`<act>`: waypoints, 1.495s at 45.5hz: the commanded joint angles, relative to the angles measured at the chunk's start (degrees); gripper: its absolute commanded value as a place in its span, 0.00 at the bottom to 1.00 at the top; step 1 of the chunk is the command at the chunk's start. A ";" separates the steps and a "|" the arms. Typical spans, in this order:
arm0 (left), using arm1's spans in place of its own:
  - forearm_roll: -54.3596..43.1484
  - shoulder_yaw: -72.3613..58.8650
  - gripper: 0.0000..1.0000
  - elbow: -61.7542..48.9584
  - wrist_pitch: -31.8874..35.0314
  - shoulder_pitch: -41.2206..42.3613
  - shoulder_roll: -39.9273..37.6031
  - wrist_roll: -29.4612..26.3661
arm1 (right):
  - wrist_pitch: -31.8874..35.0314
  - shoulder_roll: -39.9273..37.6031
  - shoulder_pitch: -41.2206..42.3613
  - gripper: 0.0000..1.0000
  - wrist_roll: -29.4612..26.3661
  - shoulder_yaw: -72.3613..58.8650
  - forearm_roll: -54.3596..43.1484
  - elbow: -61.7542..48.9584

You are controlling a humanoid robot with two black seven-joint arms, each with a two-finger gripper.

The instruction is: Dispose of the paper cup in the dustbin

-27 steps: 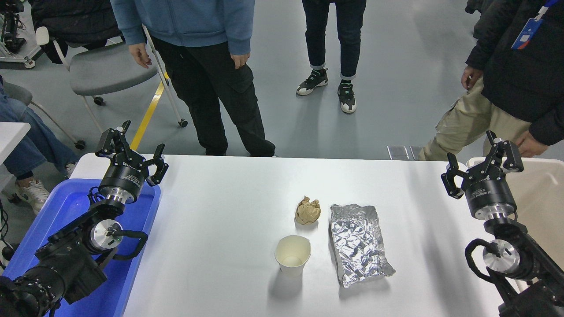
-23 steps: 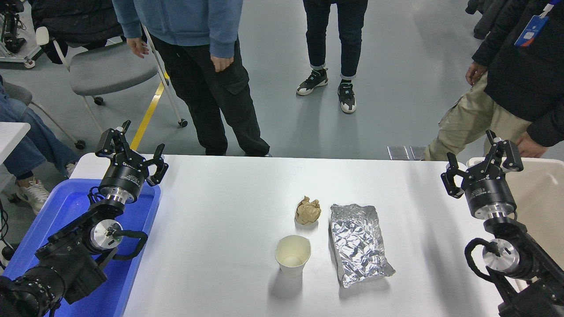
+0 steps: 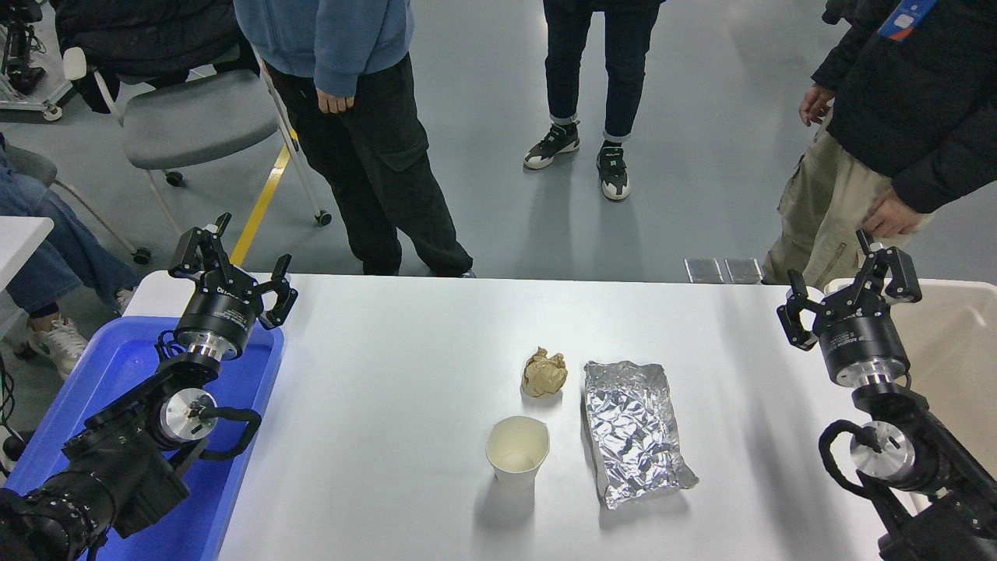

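The white paper cup (image 3: 517,452) stands upright and empty on the white table (image 3: 389,374), near the front middle. The beige dustbin (image 3: 954,343) is at the table's right edge, partly behind my right arm. My right gripper (image 3: 849,288) is open and empty, raised at the far right by the dustbin's near rim, well right of the cup. My left gripper (image 3: 232,265) is open and empty, parked at the left over the blue tray.
A crumpled brown paper ball (image 3: 544,372) lies just behind the cup. A crumpled foil sheet (image 3: 632,431) lies to the cup's right. A blue tray (image 3: 132,366) sits at the left edge. Several people stand beyond the table's far side; a grey chair (image 3: 195,117) stands at the back left.
My right gripper has not moved. The people behind the table have moved; the cup and the left arm have not.
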 commanded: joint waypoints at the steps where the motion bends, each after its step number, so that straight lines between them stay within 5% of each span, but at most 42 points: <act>1: 0.00 0.01 1.00 0.00 0.00 0.00 0.00 0.02 | 0.04 -1.10 0.36 0.99 -0.54 -1.19 0.00 0.11; 34: 0.00 0.01 1.00 0.00 0.00 0.00 0.00 -0.07 | 0.39 -7.78 1.23 0.99 -12.05 -1.36 5.54 6.61; 55: 0.00 0.01 1.00 0.00 0.00 0.00 0.00 0.02 | 0.30 -19.90 2.20 0.99 -13.02 -11.91 4.49 17.86; 68: 0.00 0.01 1.00 0.00 0.00 0.00 0.00 0.02 | 0.30 -24.48 6.42 0.99 -12.84 -18.50 -11.85 21.29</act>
